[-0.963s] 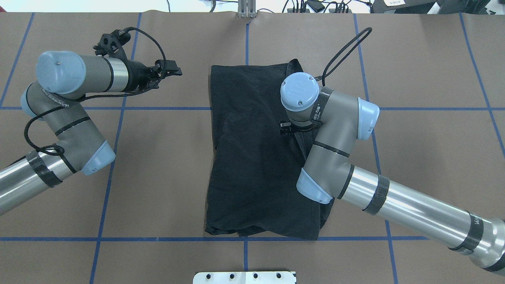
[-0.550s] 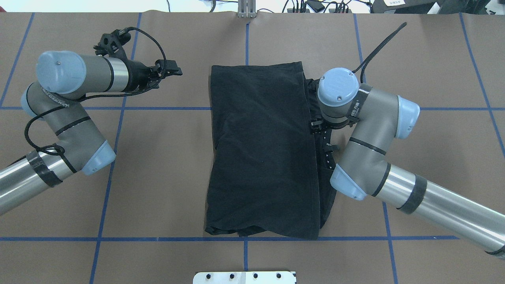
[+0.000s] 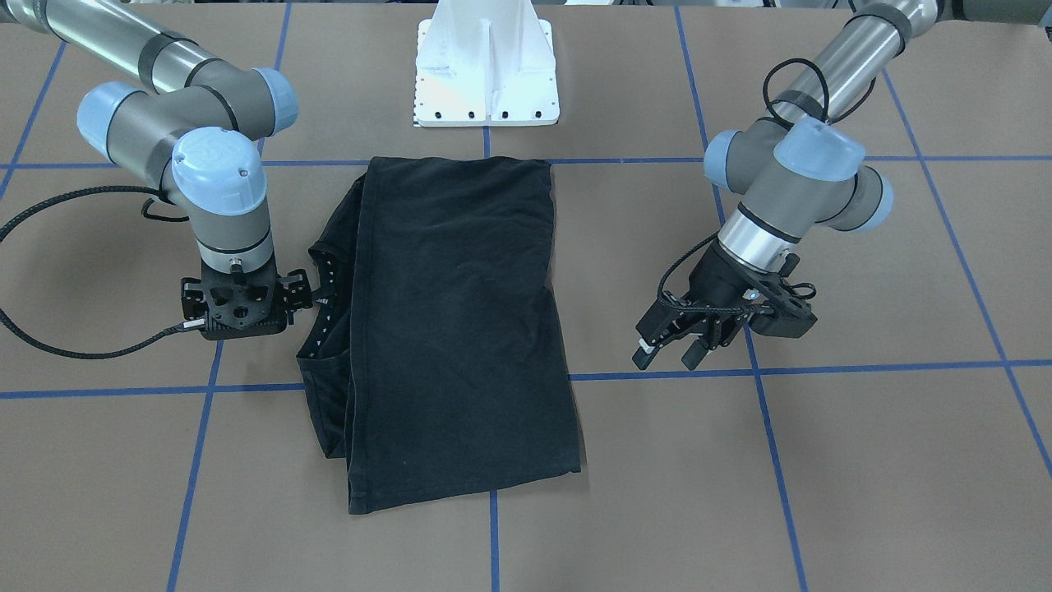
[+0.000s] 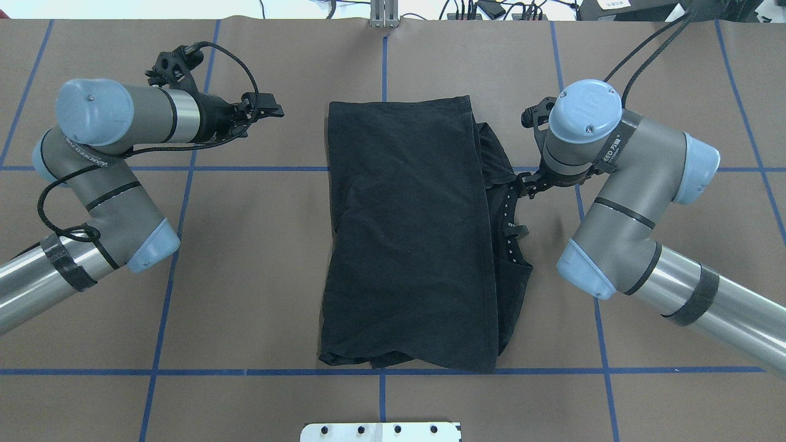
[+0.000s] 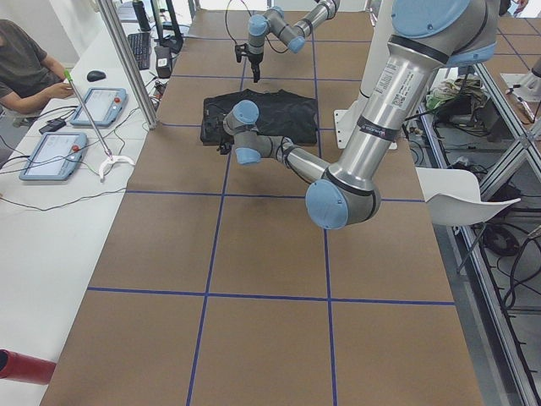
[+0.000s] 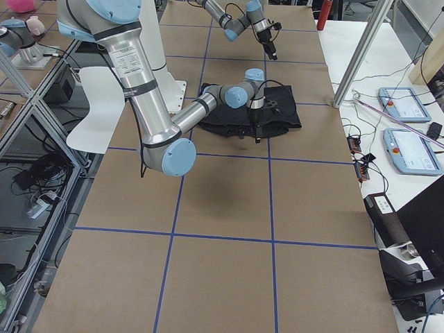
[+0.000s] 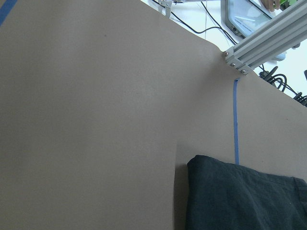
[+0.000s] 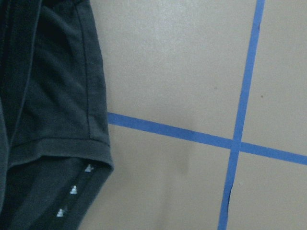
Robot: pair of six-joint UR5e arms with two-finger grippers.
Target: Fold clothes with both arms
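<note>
The black T-shirt (image 4: 405, 233) lies folded lengthwise into a tall rectangle in the middle of the table; it also shows in the front view (image 3: 452, 312). Its collar and a sleeve stick out from under the fold on the robot's right. A row of small white marks shows there. My right gripper (image 4: 529, 184) hangs low just beside that edge, pointing down, holding nothing; its jaws look apart in the front view (image 3: 242, 311). The right wrist view shows the sleeve hem (image 8: 53, 120) and bare table. My left gripper (image 3: 666, 355) is open and empty, well clear of the shirt's other side.
The brown table (image 4: 245, 276) carries a grid of blue tape lines (image 4: 245, 169). The white slotted base block (image 3: 486, 74) stands at the robot's edge. An aluminium post (image 4: 384, 15) stands at the far edge. An operator (image 5: 25, 68) sits at a side desk with tablets.
My right arm has swung from over the shirt out to its right side, leaving the shirt folded flat. The left arm has not moved.
</note>
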